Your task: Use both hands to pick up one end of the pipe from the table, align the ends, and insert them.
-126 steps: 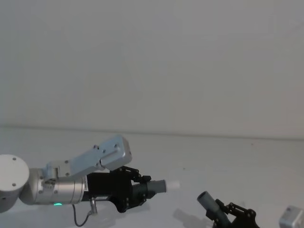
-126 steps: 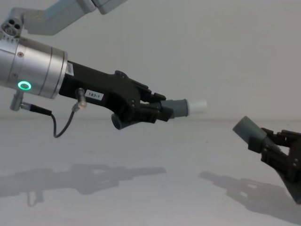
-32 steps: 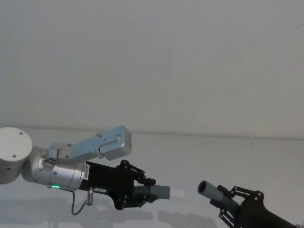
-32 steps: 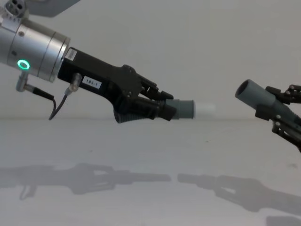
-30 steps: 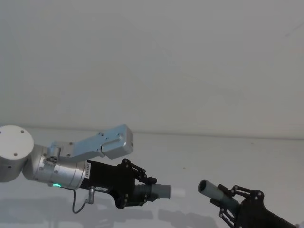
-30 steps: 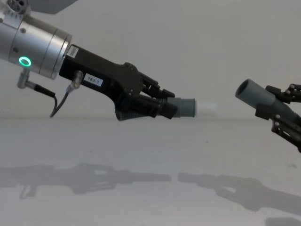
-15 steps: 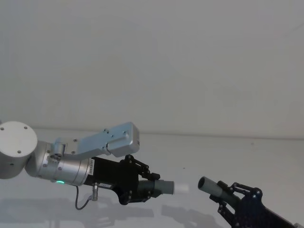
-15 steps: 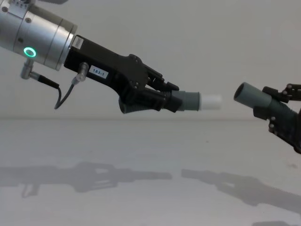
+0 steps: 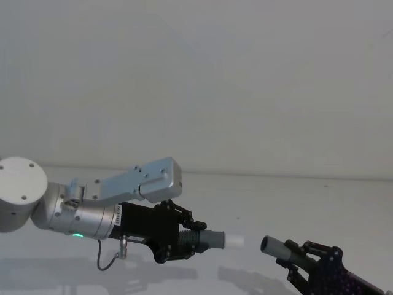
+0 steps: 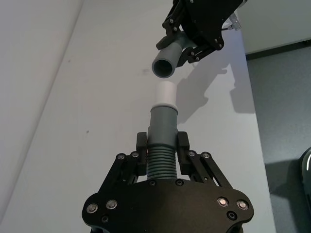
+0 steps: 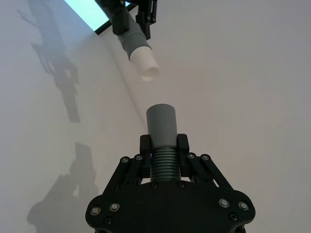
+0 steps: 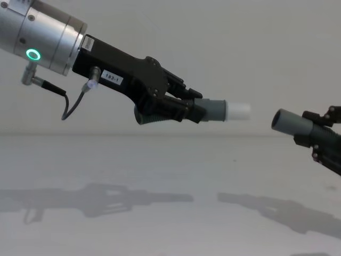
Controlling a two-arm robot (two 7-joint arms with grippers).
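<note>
- Chest view: right gripper (image 12: 315,133), clamping its hose piece (image 12: 296,125), has dropped; mouth (image 12: 278,121) now below white stub (image 12: 238,111)
- Left gripper (image 12: 184,106) clamps the stub piece (image 12: 213,111); realign before inserting

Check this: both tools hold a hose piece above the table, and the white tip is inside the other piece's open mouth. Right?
Not inside. The chest view shows a gap between the white tip, held by the left tool, and the open mouth, held by the right tool; both above the table.

Likely a robot lab: a plain white table (image 12: 160,165) against a plain white wall (image 9: 196,80), with grey floor (image 10: 284,97) past the tabletop's edge
</note>
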